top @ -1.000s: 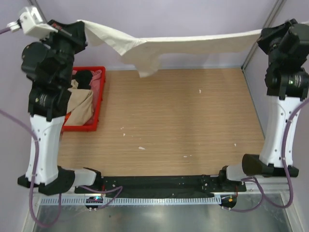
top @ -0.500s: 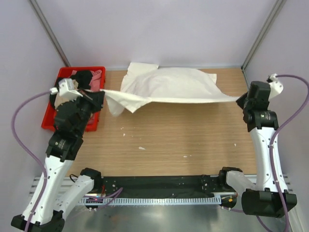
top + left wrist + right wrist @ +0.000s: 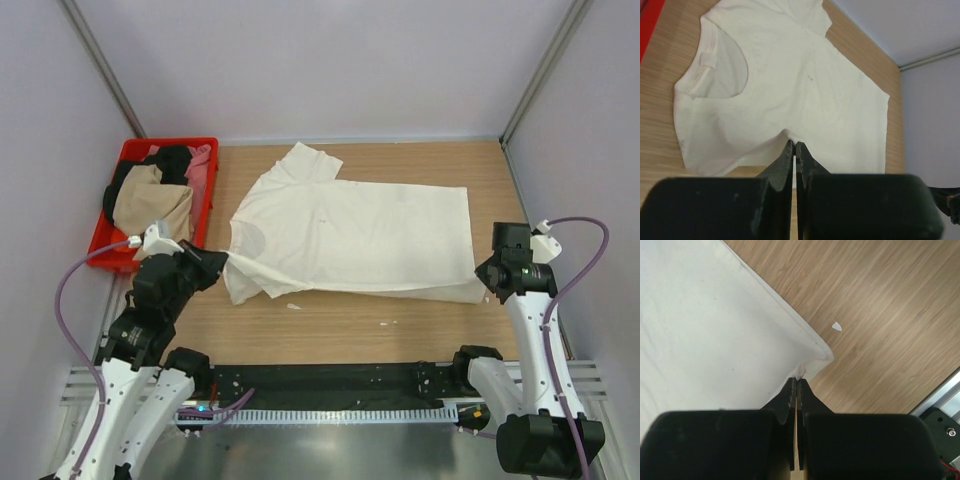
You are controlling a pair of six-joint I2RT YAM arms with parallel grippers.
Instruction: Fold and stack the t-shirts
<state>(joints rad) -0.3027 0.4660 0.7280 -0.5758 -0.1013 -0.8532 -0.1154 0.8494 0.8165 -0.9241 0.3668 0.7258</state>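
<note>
The cream t-shirt lies spread on the wooden table, neck hole to the left, hem to the right. My left gripper is shut on its near left edge by the shoulder, seen pinched in the left wrist view. My right gripper is shut on the near right hem corner. Both grippers hang clear of the table. Tan, black and pink shirts lie in the red crate.
The red crate stands at the table's left edge, just behind my left arm. Small white scraps lie on the wood near the shirt's front edge; one shows in the right wrist view. The metal rail runs along the near edge.
Both arms have swung down and toward me from high at the back. The cream shirt, stretched in the air a second ago, now lies spread on the table.
</note>
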